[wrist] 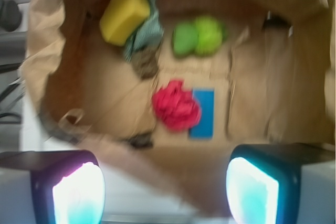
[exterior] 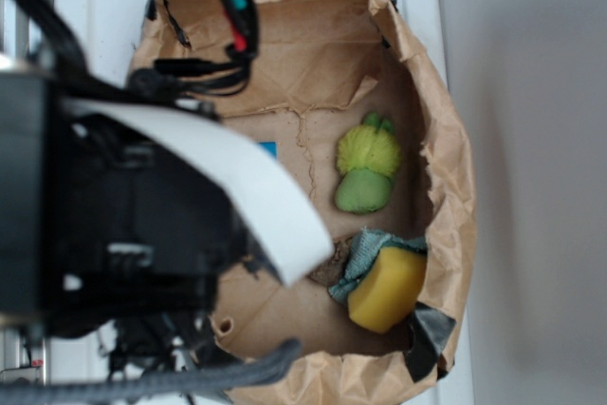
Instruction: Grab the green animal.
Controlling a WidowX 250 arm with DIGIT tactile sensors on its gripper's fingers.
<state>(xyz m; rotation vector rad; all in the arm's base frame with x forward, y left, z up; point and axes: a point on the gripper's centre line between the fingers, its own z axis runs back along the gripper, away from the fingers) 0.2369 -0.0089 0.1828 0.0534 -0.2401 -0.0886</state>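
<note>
The green animal (exterior: 366, 172) lies inside a brown paper bag (exterior: 446, 177), a fuzzy yellow-green part joined to a smooth darker green part. In the wrist view the green animal (wrist: 198, 37) shows near the top centre, blurred. My gripper (wrist: 165, 192) is open, its two glowing pads (wrist: 79, 195) far apart at the bottom of that view, above the bag's near rim and well short of the animal. Nothing is between the fingers. In the exterior view the arm's black body hides the gripper.
A yellow sponge block (wrist: 124, 17) rests on a teal-green rag (wrist: 148, 30) beside the animal. A red crumpled thing (wrist: 176, 106) and a blue patch (wrist: 203, 113) lie on the bag floor nearer my gripper. The bag's walls (wrist: 39, 61) rise all round.
</note>
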